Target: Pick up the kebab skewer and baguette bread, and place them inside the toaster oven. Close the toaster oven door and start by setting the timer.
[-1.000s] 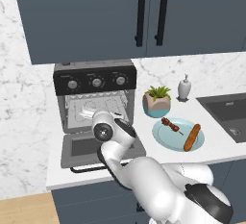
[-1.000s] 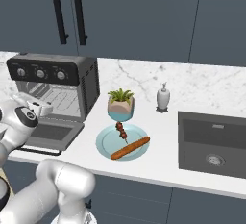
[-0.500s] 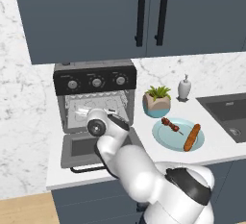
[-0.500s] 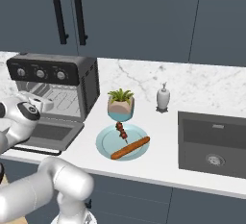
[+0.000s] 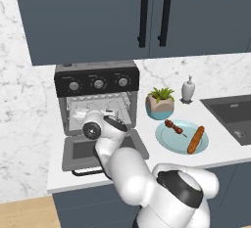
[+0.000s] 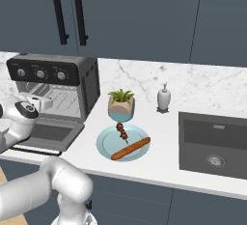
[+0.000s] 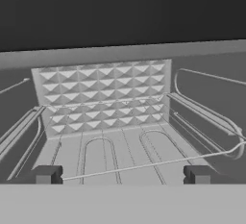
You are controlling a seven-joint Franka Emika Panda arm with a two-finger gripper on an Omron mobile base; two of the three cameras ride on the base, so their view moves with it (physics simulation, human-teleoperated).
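We've got the gripper (image 7: 123, 175) spread wide & empty at the oven (image 5: 96, 100) mouth, left of frame, aimed at the bare rack (image 7: 120, 146). Door (image 5: 100, 148) is dropped flat for loading. Skewer (image 5: 175, 127) & baguette (image 5: 195, 139) wait on the plate (image 5: 169, 141), center right.

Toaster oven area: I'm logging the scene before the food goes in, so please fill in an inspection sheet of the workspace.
Surface: white marble counter, sink set in at the right.
Job's things: toaster oven with its door dropped open, wire rack bare; kebab skewer and baguette bread lie on the blue plate.
Clutter: potted plant, soap dispenser.
Grippers: gripper open, holding nothing, at the oven's mouth, facing in.
Cables: nothing seen.
Surroundings: dark blue cabinets above, marble backsplash.
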